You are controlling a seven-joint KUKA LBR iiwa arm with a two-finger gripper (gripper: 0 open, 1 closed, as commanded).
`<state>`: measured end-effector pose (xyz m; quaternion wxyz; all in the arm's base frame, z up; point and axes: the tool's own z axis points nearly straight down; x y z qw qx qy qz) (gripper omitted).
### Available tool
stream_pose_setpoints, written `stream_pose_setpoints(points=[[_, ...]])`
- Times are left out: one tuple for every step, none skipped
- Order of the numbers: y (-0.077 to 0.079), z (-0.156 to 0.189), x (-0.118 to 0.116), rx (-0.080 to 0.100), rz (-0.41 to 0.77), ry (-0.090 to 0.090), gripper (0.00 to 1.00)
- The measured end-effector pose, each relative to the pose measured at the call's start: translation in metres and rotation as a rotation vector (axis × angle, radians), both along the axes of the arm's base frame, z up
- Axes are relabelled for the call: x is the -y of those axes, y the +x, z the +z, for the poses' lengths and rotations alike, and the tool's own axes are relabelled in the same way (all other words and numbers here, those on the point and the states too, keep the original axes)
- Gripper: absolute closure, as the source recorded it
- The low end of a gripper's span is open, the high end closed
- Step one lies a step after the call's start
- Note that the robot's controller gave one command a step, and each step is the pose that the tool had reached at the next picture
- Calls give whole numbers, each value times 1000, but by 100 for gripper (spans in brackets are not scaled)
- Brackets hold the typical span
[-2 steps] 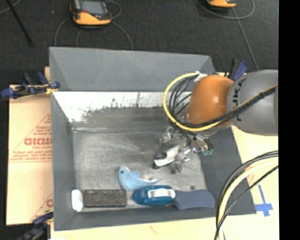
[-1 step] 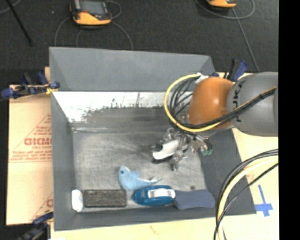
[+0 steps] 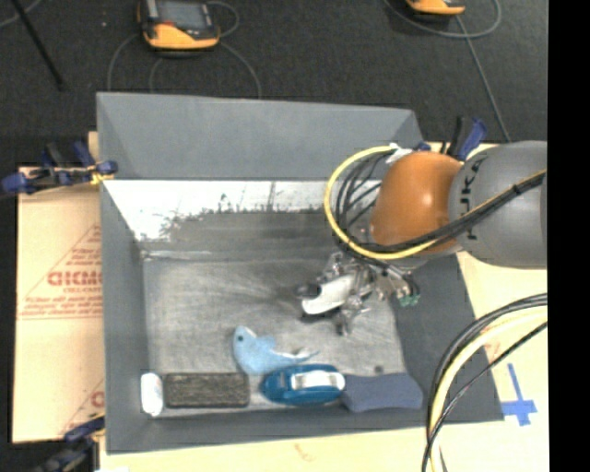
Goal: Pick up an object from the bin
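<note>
Grey scuffed metal bin, hand beside smooth white curved piece, grip cannot be told.

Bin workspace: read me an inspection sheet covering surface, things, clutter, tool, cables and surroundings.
Surface: bin floor, scuffed grey metal.
Job's things: light blue soft thing, blue and white gadget, dark block, dark blue cloth, all along the near wall.
Clutter: nothing seen.
Tool: low over the floor's right half, white piece at its tip; hold unclear.
Cables: yellow and black loops at the wrist.
Surroundings: orange device on dark floor beyond the bin.
</note>
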<state>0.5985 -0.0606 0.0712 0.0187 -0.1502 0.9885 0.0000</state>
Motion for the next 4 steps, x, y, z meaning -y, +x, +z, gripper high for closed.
stream_pose_setpoints(points=[[-1,4,1,-8,0,-2,100],[-2,10,1,-24,0,-4,100],[-5,20,1,-37,-1,-4,100],[-6,42,2,-40,-3,-5,100]])
